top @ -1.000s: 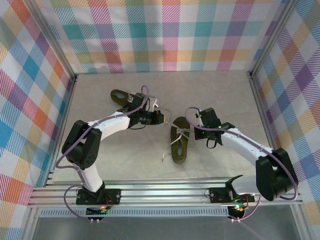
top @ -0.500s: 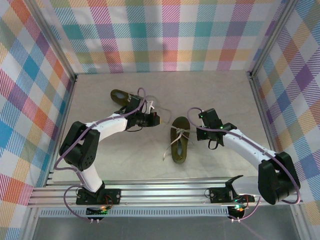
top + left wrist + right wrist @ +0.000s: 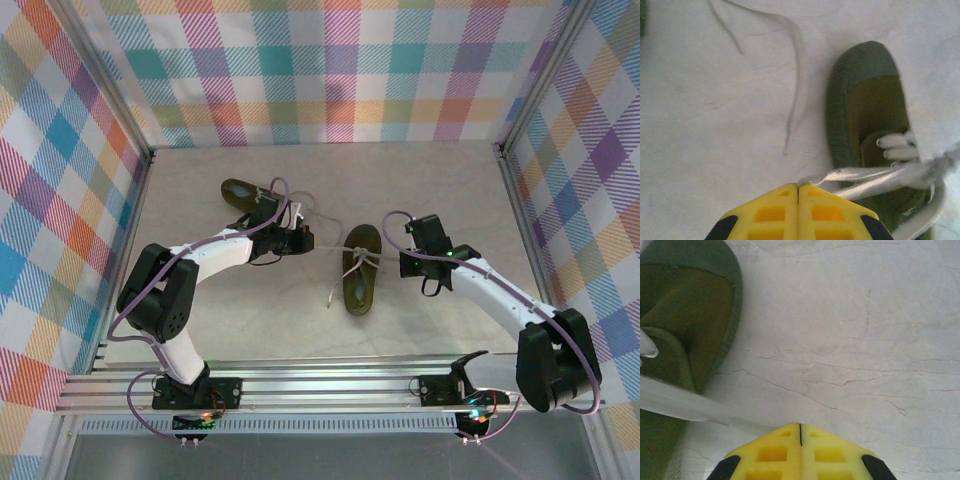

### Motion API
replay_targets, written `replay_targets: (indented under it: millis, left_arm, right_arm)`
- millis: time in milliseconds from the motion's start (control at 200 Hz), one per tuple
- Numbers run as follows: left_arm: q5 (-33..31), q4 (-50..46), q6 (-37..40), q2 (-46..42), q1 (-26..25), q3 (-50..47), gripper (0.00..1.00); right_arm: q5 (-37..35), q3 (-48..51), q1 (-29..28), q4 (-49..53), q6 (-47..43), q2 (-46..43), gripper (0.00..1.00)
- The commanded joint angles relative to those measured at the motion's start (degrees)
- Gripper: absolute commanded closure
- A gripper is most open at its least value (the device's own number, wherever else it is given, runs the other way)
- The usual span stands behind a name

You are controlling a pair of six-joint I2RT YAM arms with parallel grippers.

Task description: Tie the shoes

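Near shoe (image 3: 361, 285); laces (image 3: 338, 247) stretched taut sideways.

A pale, veined bench (image 3: 440, 190) is enclosed on its far, left and right edges by plaid walls (image 3: 330, 70), with aluminium posts (image 3: 103, 75) at the far corners and slotted aluminium rails (image 3: 330, 385) along the near edge.

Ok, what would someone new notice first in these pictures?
An olive shoe sits mid-table with its white laces pulled taut to both sides. One end runs into the shut left gripper, the other into the shut right gripper. A second shoe lies at the back left, partly under the left arm, and bright plaid walls surround the table.
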State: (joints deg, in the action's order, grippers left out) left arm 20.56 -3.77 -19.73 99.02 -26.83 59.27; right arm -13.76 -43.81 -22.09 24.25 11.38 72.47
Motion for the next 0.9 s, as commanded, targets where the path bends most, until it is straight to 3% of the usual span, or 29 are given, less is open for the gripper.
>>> replay_targets:
  millis: [0, 115, 260, 350, 425, 530, 625, 740, 895]
  left_arm:
    - [-5.7, -3.4, 0.3, -0.7, 1.9, -1.2, 1.00]
    - [-5.9, -3.6, 0.3, 0.3, 1.9, -1.2, 1.00]
    - [2.9, 0.3, 0.7, 0.8, 1.6, -1.5, 1.00]
    - [4.8, 0.9, 1.2, 0.7, 0.9, -0.9, 1.00]
    - [5.2, 1.1, 1.3, 0.9, 0.5, -0.6, 1.00]
    - [5.5, 1.0, 1.2, 1.7, 0.5, 0.0, 1.00]
    - [5.6, 1.3, 0.9, 1.9, 0.5, 0.0, 1.00]
    - [4.8, 0.8, 0.8, 2.0, 0.5, 0.3, 1.00]
    - [3.6, -0.8, 1.0, 3.1, 0.6, 1.6, 1.00]
  right_arm:
    - [-3.1, -0.6, 1.8, 4.2, -1.1, 0.5, 1.00]
    - [-3.1, -0.9, 2.4, 4.8, -1.6, 1.2, 1.00]
    - [1.3, -0.1, 2.0, 2.1, -3.3, -0.2, 1.00]
    - [5.8, 0.3, 0.8, -0.3, -5.3, -3.0, 1.00]
    - [10.9, 0.0, -1.1, -3.0, -8.6, -4.1, 0.78]
    - [17.0, -1.8, -2.0, -6.5, -10.4, -2.2, 0.54]
    - [20.8, -4.1, -2.0, -8.9, -12.7, 1.8, 0.42]
    - [26.9, -5.5, -1.9, -10.8, -22.0, 6.4, 0.35]
    - [29.4, -8.4, -1.9, -11.5, -27.4, 11.5, 0.35]
